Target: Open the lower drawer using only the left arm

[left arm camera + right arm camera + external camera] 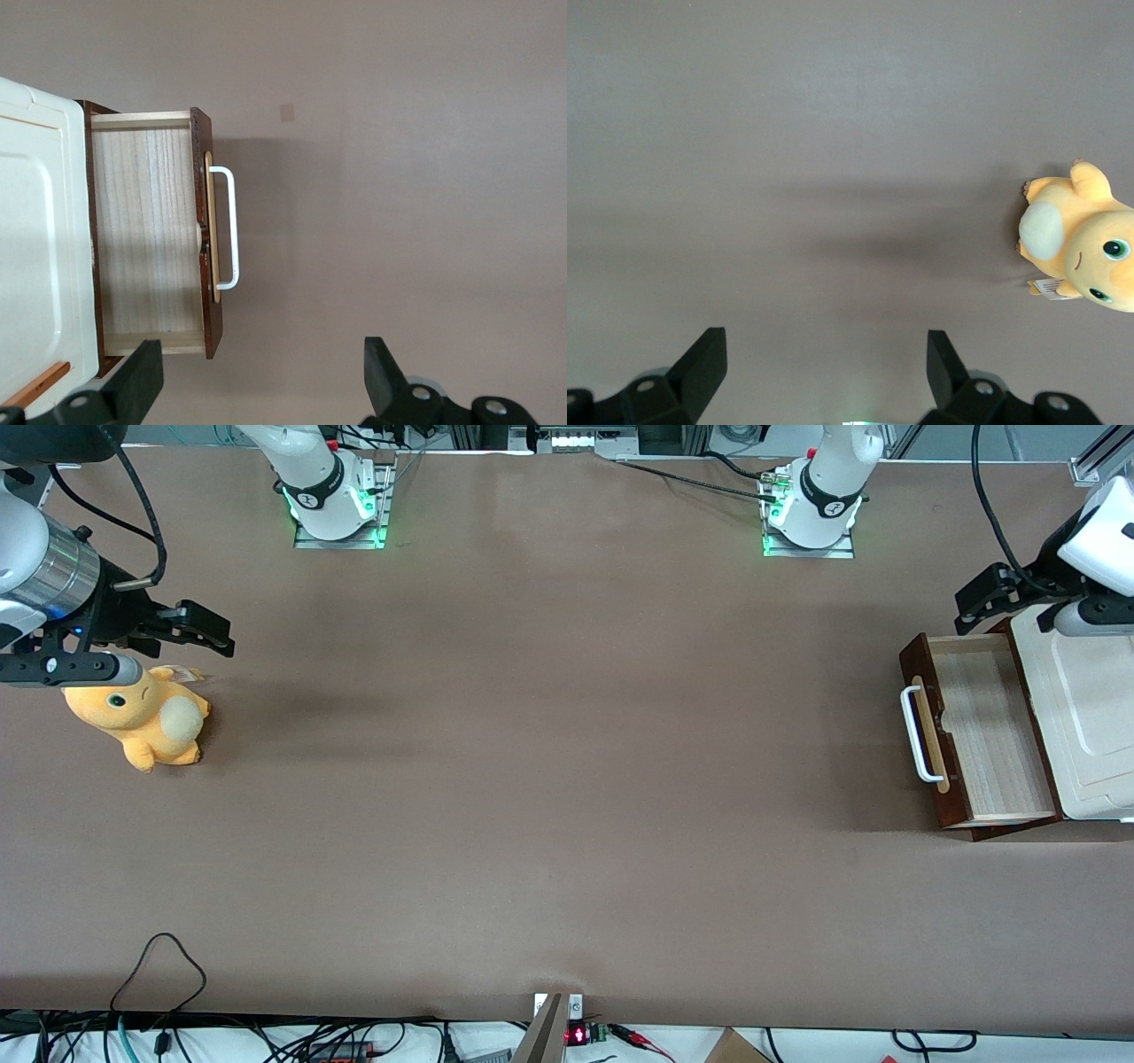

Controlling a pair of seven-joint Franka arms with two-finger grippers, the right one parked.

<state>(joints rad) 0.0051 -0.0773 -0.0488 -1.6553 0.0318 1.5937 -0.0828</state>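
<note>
The lower drawer point(988, 731) stands pulled out from under the white cabinet top point(1094, 726), toward the middle of the table. Its light wood-grain inside shows, and it holds nothing. The white bar handle point(917, 735) is on the dark brown front. My left gripper point(985, 599) hovers farther from the front camera than the drawer, raised above it and apart from it. In the left wrist view the drawer point(146, 230) and handle point(232, 228) lie clear of the gripper point(263, 381), which is open, with only table between its black fingers point(142, 376).
An orange plush toy point(146, 717) sits toward the parked arm's end of the table. A looped black cable point(159, 957) lies near the table's front edge. The brown tabletop point(567, 779) stretches in front of the drawer. A thin orange-brown bar point(35, 385) lies on the cabinet top.
</note>
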